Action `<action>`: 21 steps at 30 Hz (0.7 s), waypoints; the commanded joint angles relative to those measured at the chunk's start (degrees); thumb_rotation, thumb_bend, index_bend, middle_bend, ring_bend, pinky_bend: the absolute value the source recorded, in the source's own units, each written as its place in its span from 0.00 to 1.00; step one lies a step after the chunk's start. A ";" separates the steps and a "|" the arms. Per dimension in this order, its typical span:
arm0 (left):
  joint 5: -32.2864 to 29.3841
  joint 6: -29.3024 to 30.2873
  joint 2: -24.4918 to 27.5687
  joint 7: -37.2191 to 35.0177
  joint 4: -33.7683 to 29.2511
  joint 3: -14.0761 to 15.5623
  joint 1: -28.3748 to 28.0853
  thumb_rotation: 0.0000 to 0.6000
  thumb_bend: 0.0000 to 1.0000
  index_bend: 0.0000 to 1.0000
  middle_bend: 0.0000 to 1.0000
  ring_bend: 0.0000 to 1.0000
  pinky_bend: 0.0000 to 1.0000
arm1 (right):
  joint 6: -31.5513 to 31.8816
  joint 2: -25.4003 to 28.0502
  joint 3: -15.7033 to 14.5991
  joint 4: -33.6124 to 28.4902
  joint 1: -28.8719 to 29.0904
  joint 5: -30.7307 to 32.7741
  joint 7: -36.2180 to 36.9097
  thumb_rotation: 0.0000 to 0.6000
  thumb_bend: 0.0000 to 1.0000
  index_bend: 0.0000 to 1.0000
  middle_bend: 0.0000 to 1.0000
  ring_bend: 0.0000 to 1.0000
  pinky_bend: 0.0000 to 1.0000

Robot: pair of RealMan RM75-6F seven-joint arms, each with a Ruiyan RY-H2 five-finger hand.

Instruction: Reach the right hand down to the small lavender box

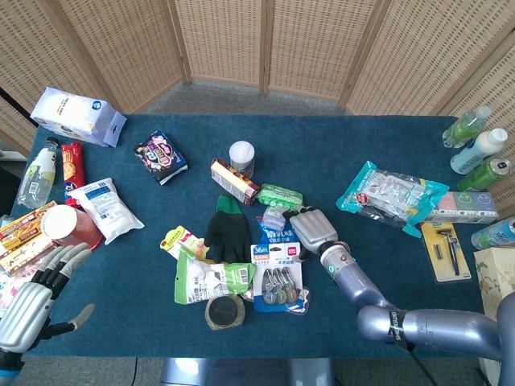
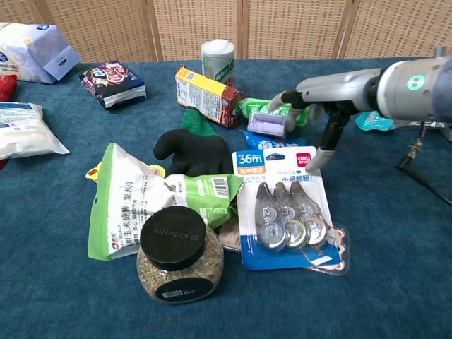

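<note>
Right hand [image 2: 321, 95] hovers at the small lavender box [image 2: 269, 124], fingers spread, holding nothing.
Box sits mid-frame, upper centre; whether fingertips touch it is unclear. Left hand [image 1: 28, 297], lower left, is partly cropped, fingers apart.

The small lavender box [image 2: 269, 123] is hemmed in: a green packet [image 2: 275, 109] touches its far side, the blue correction-tape card [image 2: 284, 205] lies just in front, and a black glove [image 2: 189, 151] and an orange carton [image 2: 207, 94] sit to its left. Bare blue table [image 2: 395, 212] lies open to its right, under the right hand [image 2: 326, 93]
</note>
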 commanded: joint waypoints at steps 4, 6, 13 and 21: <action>0.25 0.61 0.19 0.30 -0.10 0.23 0.50 1.00 0.36 0.08 0.08 0.00 0.00 | -2.71 -2.59 -0.66 5.82 4.55 5.42 -0.53 0.98 0.13 0.00 0.26 0.12 0.21; 0.36 0.80 0.23 0.35 -0.18 0.26 0.60 1.00 0.36 0.08 0.08 0.00 0.00 | -3.05 -2.81 -0.89 7.34 5.67 6.93 -0.54 0.98 0.13 0.00 0.26 0.12 0.21; 0.27 0.93 -0.14 -0.01 0.13 0.00 0.56 1.00 0.36 0.07 0.08 0.00 0.00 | -1.25 -1.34 -1.16 8.83 6.26 7.81 1.33 0.98 0.13 0.00 0.25 0.12 0.21; 0.99 0.96 -0.23 0.30 -0.04 0.13 0.50 1.00 0.36 0.07 0.08 0.00 0.00 | 0.60 1.96 -0.81 10.89 6.93 9.70 1.92 0.98 0.13 0.00 0.24 0.11 0.21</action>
